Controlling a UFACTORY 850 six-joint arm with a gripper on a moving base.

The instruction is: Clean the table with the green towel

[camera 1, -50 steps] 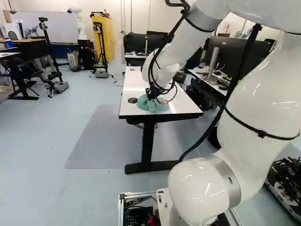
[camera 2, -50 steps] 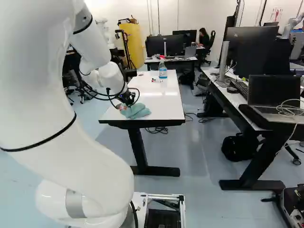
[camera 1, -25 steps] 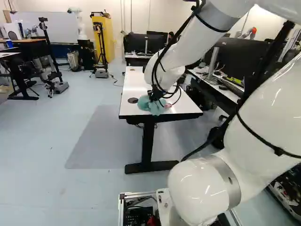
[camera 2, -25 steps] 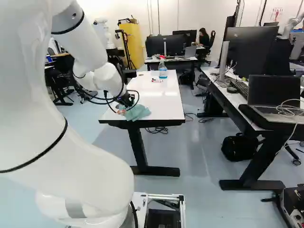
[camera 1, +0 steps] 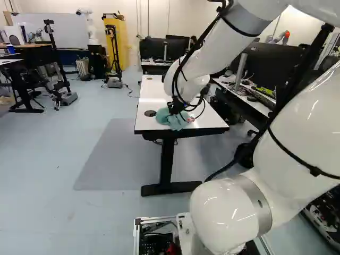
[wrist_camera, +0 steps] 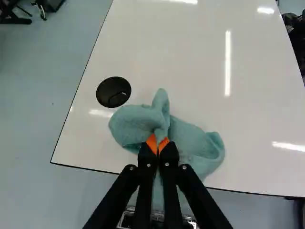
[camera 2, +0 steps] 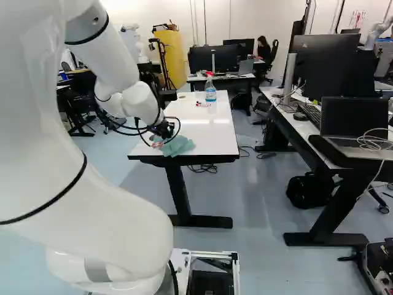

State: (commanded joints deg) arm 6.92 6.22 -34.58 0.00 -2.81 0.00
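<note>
At the near end of the white table point(camera 1: 154, 95), my gripper point(camera 1: 175, 109) is low over the green towel point(camera 1: 172, 120). In the wrist view the gripper point(wrist_camera: 157, 143) is shut on a pinched fold of the towel point(wrist_camera: 190, 143), its orange pads pressed close around the cloth. The towel lies bunched on the table top point(wrist_camera: 190, 71) and reaches back under the fingers, past the near edge. A spray bottle point(camera 2: 210, 91) and small red-capped items point(camera 2: 202, 104) stand or lie toward the table's far end.
A round black cable cover point(wrist_camera: 113, 91) is set in the table beside the towel. Right of the table, a desk point(camera 2: 307, 132) carries monitors and a laptop point(camera 2: 356, 123); a black bag point(camera 2: 309, 193) lies below it. Another robot point(camera 1: 87, 21) stands far back.
The upper arm has swung a little to the right in the left base view. The gripper has shifted slightly with the towel, whose folds have changed shape. The base has not moved.
</note>
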